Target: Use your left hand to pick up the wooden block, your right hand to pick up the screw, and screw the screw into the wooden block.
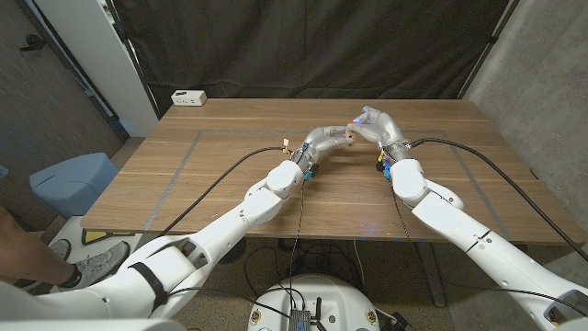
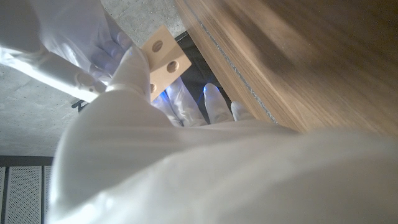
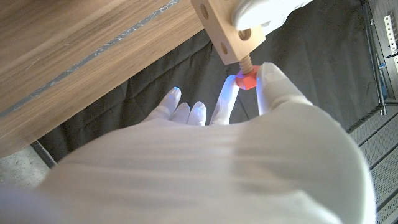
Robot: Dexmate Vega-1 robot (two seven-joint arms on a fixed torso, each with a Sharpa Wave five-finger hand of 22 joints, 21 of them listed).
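Observation:
Both hands meet in the air above the far middle of the table. My left hand (image 1: 323,141) grips the pale wooden block (image 1: 350,138) with round holes (image 2: 163,55). My right hand (image 1: 378,125) pinches the red-headed screw (image 3: 247,79) between thumb and a fingertip. The screw's threaded shaft stands in a hole on the block's (image 3: 225,28) end face, with part of the thread still showing. In the left wrist view my left hand (image 2: 130,68) wraps the block and my right hand (image 2: 59,37) sits just behind it. A left hand fingertip (image 3: 264,9) shows on the block.
A white box (image 1: 189,97) lies at the table's (image 1: 230,198) far left corner. A blue bin (image 1: 69,179) stands on the floor to the left, and a person's shoe (image 1: 87,265) is at the lower left. Black curtains hang behind the table.

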